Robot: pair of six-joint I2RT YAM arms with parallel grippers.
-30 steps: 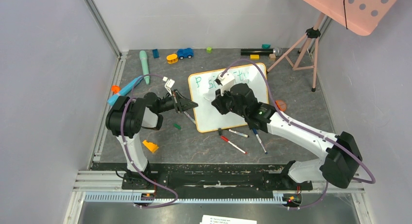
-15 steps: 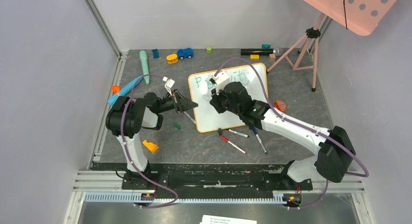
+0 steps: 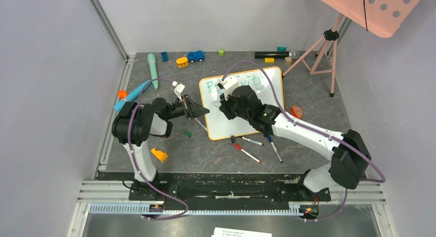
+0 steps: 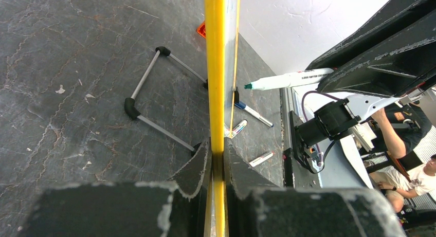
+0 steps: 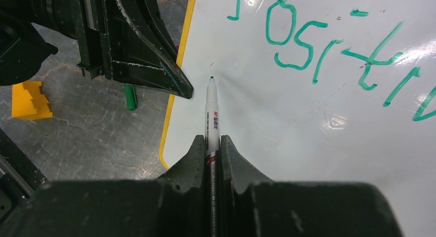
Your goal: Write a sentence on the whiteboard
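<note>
The whiteboard [image 3: 226,125] is propped up on the dark table, white with an orange-yellow frame. My left gripper [image 3: 204,112] is shut on its left edge; the left wrist view shows the yellow frame [image 4: 214,67] pinched between the jaws of the left gripper [image 4: 217,149]. My right gripper [image 3: 222,104] is shut on a white marker [image 5: 212,119], its teal tip on or just above the board [image 5: 319,124] near the left edge. The sentence [image 5: 313,47] is teal letters reading "Positiv" up to the edge of the right wrist view. From above my right arm hides its middle.
Three loose markers [image 3: 252,141] lie in front of the board. A green cap [image 3: 187,133] and an orange block [image 3: 159,155] sit at front left. Toys, among them a blue car [image 3: 195,56], line the back. A pink tripod [image 3: 319,52] stands at back right.
My right arm has moved slightly left over the board with the marker, near the left edge. My left arm has not moved.
</note>
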